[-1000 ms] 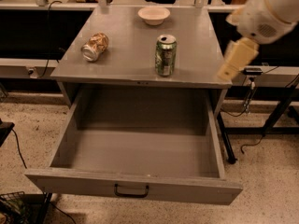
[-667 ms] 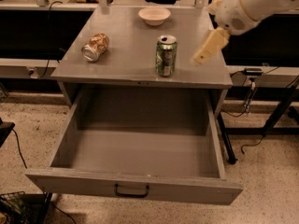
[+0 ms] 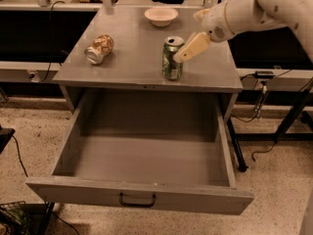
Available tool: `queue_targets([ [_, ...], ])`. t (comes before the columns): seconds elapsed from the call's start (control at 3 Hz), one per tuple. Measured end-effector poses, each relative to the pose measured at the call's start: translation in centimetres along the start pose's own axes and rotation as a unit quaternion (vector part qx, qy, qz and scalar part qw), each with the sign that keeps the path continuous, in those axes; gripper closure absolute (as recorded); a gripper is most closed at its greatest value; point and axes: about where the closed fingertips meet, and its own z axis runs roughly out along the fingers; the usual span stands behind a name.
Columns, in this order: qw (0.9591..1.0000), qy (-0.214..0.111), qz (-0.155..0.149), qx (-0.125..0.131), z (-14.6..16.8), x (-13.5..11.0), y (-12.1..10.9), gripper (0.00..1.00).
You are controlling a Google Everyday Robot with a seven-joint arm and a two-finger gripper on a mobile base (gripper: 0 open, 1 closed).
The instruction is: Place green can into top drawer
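A grey bench (image 3: 132, 65) is seen from the front and slightly above, with its top drawer (image 3: 146, 194) pulled wide open below the front edge. The green can (image 3: 172, 60) stands upright on the bench, close to the front edge and a little toward the right edge from the middle. Its long axis is vertical, with the silver top facing up.

A white robot arm reaches in over the right edge of the bench. Its end effector (image 3: 185, 53), a cream-coloured part, slants down toward the can. Its tip meets the can's upper side, just under the rim, on the face turned to the right edge. It cannot be told from here whether the tip touches the can or stops just beside it. The can sits right beside the end effector, on the side toward the left edge and slightly lower.

The end effector is spread wide open. It does not appear to wrap around the can, and nothing is seen in its hold.

The grasp looks not yet made. The next move probably calls for closing on the can's sides from the right, lifting it, then carrying it over the front edge and down into the drawer. A sideways nudge could tip the can.

A tan-brown can (image 3: 99, 49) lies on its side near the left edge. A white bowl (image 3: 161, 16) sits near the back edge. Both are well apart from the green can.
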Motion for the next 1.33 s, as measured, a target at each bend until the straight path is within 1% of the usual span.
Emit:
queue_targets([
  [0.33,0.9992,-0.019,0.032,-0.014,2.3,0.9,-0.2,0.00],
  [0.67,0.9970,-0.040,0.057,-0.034,4.2,1.5,-0.1,0.26],
  [1.0,0.9953,-0.052,0.061,-0.055,5.2,1.4,0.3,0.49],
  [1.33,0.9921,-0.103,0.044,-0.056,4.3,0.6,0.0,0.72],
])
